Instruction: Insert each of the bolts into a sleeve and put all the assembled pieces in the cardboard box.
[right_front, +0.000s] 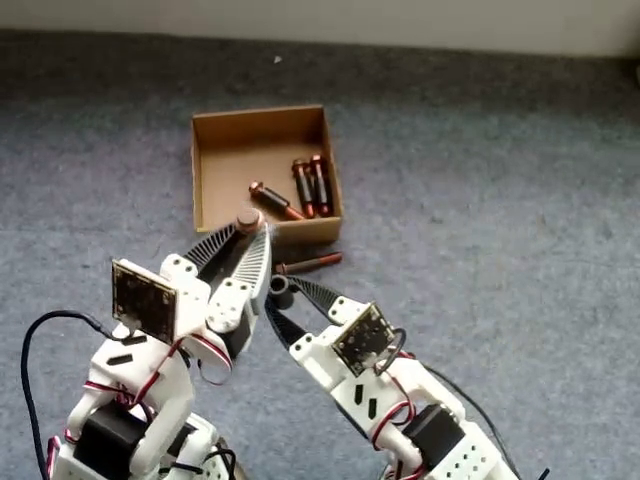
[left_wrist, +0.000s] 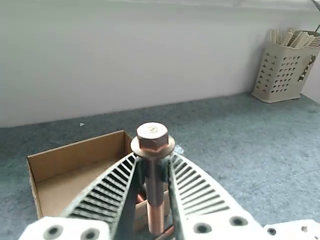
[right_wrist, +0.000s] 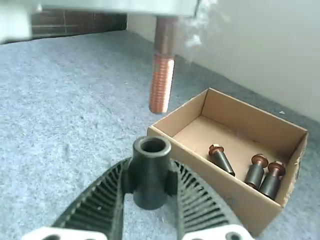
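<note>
My left gripper (right_front: 250, 229) (left_wrist: 152, 161) is shut on a copper bolt (right_front: 247, 221) (left_wrist: 153, 175), held upright with its head on top, just in front of the cardboard box (right_front: 198, 175) (left_wrist: 75, 155). My right gripper (right_front: 281, 291) (right_wrist: 149, 171) is shut on a black sleeve (right_front: 279, 286) (right_wrist: 150, 172) with its bore facing up. The bolt's threaded end (right_wrist: 161, 85) hangs a little above the sleeve and slightly off to its side. Three assembled pieces (right_front: 305, 188) (right_wrist: 255, 170) lie in the box (right_wrist: 250, 112). Another bolt (right_front: 310, 263) lies on the carpet by the box's near wall.
Grey carpet spreads out on all sides, with open floor to the right of the box. A beige perforated basket (left_wrist: 286, 62) of wooden sticks stands far off by the wall. The two arms sit close together near the front edge.
</note>
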